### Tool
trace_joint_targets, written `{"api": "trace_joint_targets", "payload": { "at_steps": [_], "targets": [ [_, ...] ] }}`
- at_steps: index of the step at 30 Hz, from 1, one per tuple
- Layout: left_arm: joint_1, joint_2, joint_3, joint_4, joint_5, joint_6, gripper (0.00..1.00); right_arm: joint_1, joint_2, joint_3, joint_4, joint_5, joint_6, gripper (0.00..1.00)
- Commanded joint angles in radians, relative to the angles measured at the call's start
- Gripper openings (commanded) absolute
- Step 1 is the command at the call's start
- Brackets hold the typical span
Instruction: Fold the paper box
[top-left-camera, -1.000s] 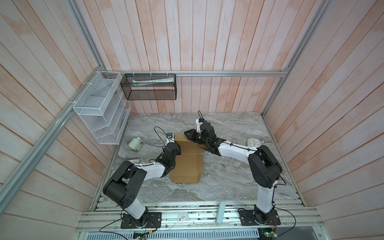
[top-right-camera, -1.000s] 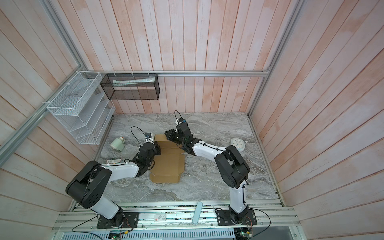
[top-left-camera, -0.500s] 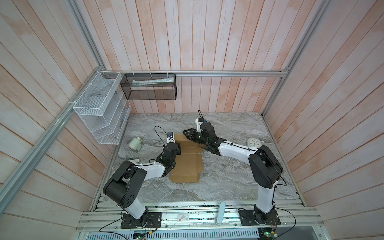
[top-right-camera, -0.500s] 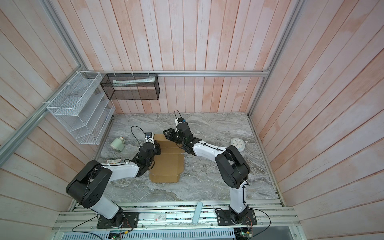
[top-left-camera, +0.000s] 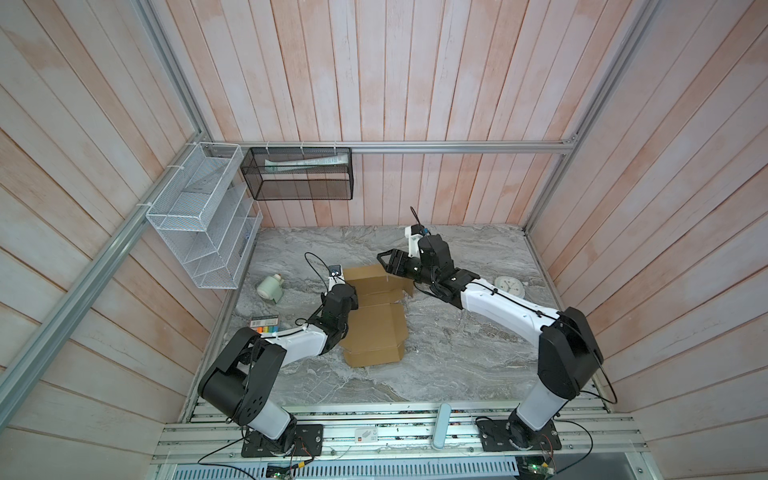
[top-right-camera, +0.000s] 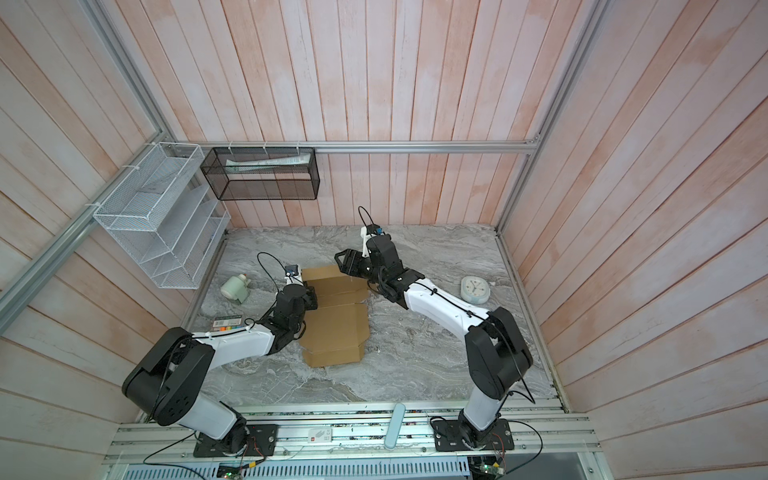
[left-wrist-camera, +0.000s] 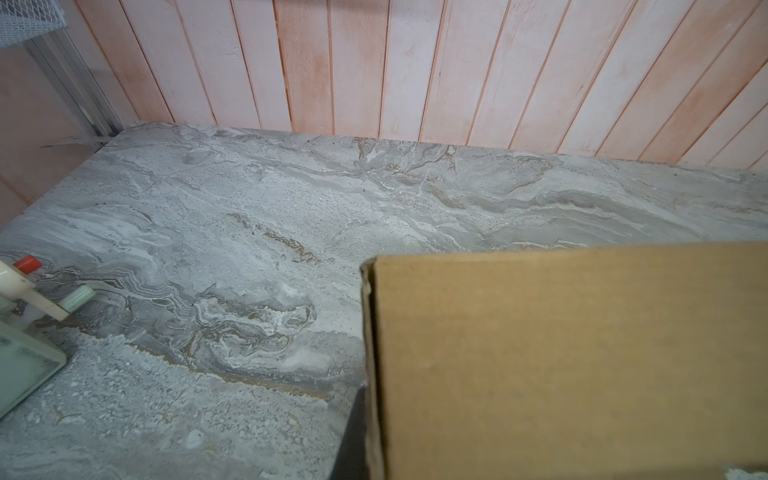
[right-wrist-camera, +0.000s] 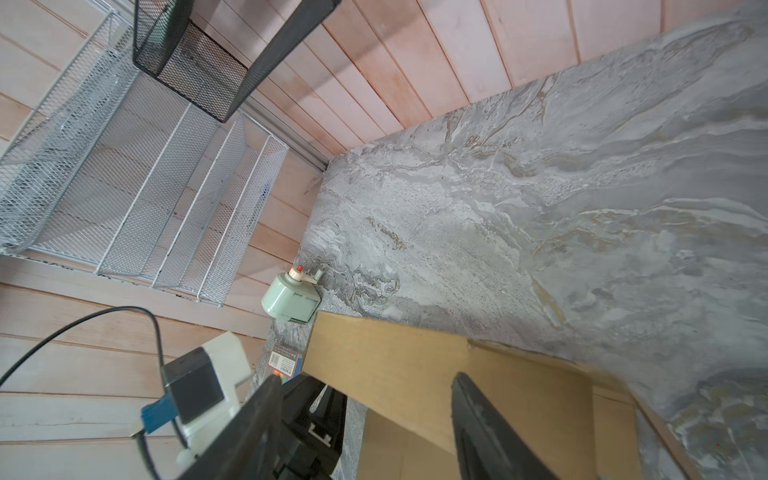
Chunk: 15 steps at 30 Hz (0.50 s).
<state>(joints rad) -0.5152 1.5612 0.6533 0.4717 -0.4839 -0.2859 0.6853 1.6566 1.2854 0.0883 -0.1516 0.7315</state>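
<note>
The paper box (top-left-camera: 376, 328) (top-right-camera: 334, 328) is a brown cardboard cut-out lying mostly flat in the middle of the marble table, with its far flap (top-left-camera: 368, 276) tilted up. At that flap's left edge sits my left gripper (top-left-camera: 350, 291) (top-right-camera: 309, 292), shut on the cardboard. The left wrist view shows the flap's broad face with one dark finger (left-wrist-camera: 353, 436) pressed against it; the other finger is hidden behind it. My right gripper (top-left-camera: 384, 262) (top-right-camera: 343, 264) (right-wrist-camera: 365, 376) hovers open over the flap's far right part, with cardboard (right-wrist-camera: 395, 361) showing between its spread fingers.
A pale green bottle (top-left-camera: 270, 287) (right-wrist-camera: 289, 301) and a pack of coloured markers (top-left-camera: 266, 326) lie left of the box. A round clock (top-left-camera: 509, 286) lies at the right. A white wire rack (top-left-camera: 199, 224) and a black mesh basket (top-left-camera: 297, 174) hang on the walls.
The right gripper's jaws have spread apart while it stays over the far flap. The left arm has barely moved.
</note>
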Motion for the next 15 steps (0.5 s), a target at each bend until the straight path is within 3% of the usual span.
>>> {"api": "trace_joint_targets", "payload": {
  "at_steps": [1, 15],
  "targets": [
    [0.004, -0.023, 0.002, -0.023, -0.016, -0.018, 0.0, -0.001, -0.057, -0.036, -0.084, 0.056, -0.064, 0.67],
    [0.004, -0.049, -0.008, -0.066, -0.03, -0.033, 0.0, -0.001, -0.025, -0.009, -0.178, 0.042, -0.083, 0.71]
  ]
}}
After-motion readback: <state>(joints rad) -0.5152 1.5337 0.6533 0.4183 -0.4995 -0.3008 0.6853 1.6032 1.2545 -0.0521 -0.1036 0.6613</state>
